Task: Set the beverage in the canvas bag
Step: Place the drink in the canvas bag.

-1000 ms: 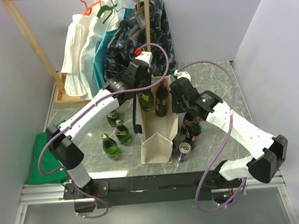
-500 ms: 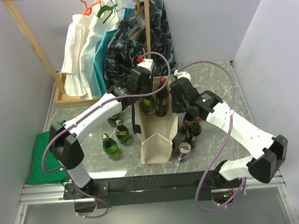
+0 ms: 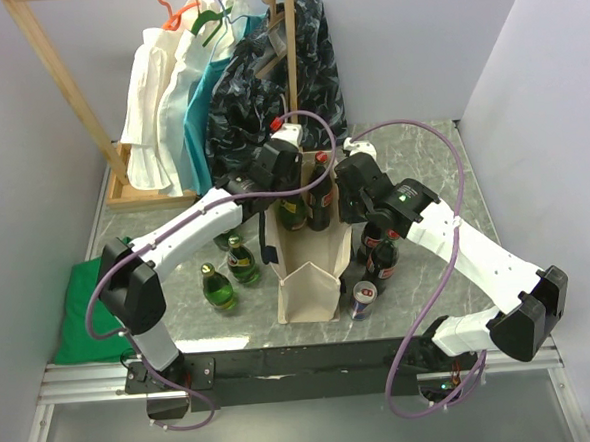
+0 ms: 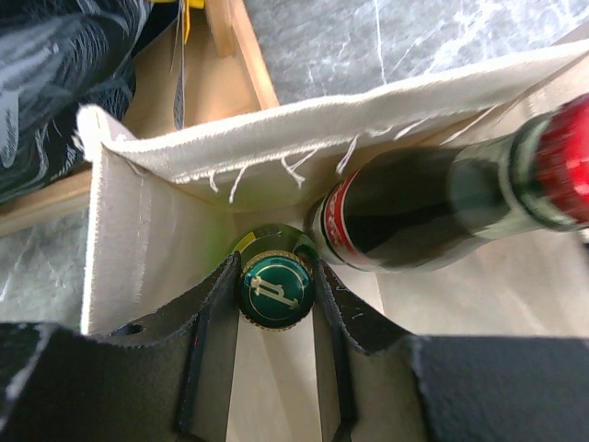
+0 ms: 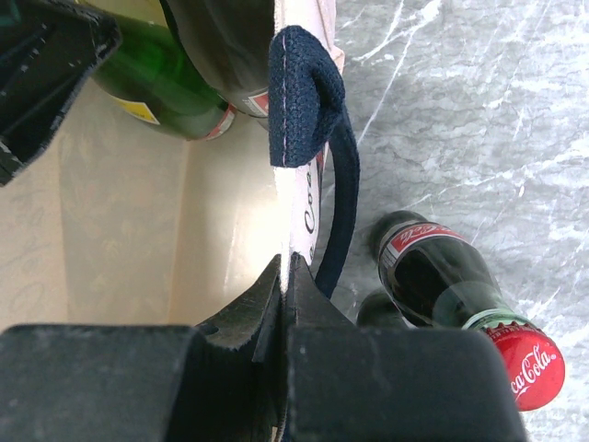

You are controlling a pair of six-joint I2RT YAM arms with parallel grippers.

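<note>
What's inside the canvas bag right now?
A green bottle, its cap between the left gripper's fingers, and a red-capped cola bottle leaning beside it. The canvas bag's floor is hidden.

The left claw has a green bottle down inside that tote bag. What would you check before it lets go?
1. Left gripper clamped on the green bottle at its cap: ok.
2. Bottle inside the canvas bag, with cloth walls around it: ok.
3. Right gripper shut on the bag's rim, holding the mouth open: ok.
4. Bag standing upright on the table in the top view: ok.
5. Bottle's base resting on the bag's floor: cannot tell, it is hidden.
6. Clearance from the cola bottle in the bag: close beside it; whether they touch, cannot tell.
</note>
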